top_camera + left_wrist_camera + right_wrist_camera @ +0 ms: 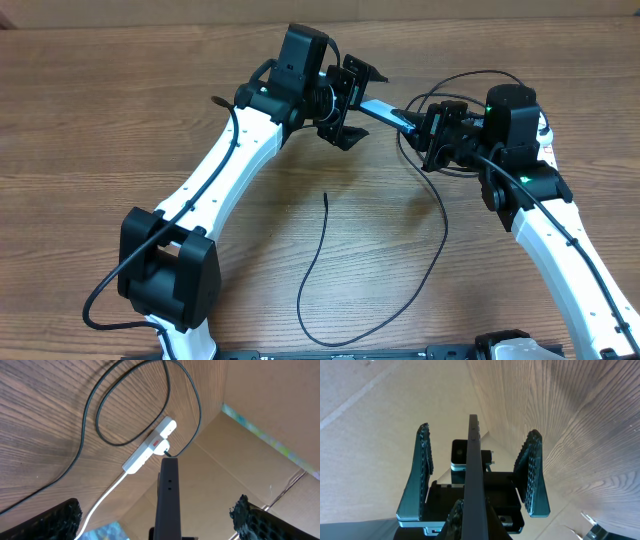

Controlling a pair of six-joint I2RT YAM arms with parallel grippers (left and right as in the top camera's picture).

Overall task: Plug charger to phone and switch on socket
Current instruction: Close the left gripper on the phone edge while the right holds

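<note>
The phone [386, 112] is held in the air between both arms, its light blue face up. My right gripper [428, 128] is shut on its right end; it shows edge-on in the right wrist view [473, 460]. My left gripper [354, 103] is open, its fingers on either side of the phone's other end [167, 490] without touching it. The white socket [149, 448] lies on the table beyond, with the charger's white plug [165, 453] in it. The charger cable [318, 250] lies loose on the table, its tip [326, 195] free.
The socket's thick white cord [107, 495] runs toward my left gripper. Black cable loops [107, 415] lie around the socket. Cardboard walls [280, 405] stand behind the wooden table [120, 110].
</note>
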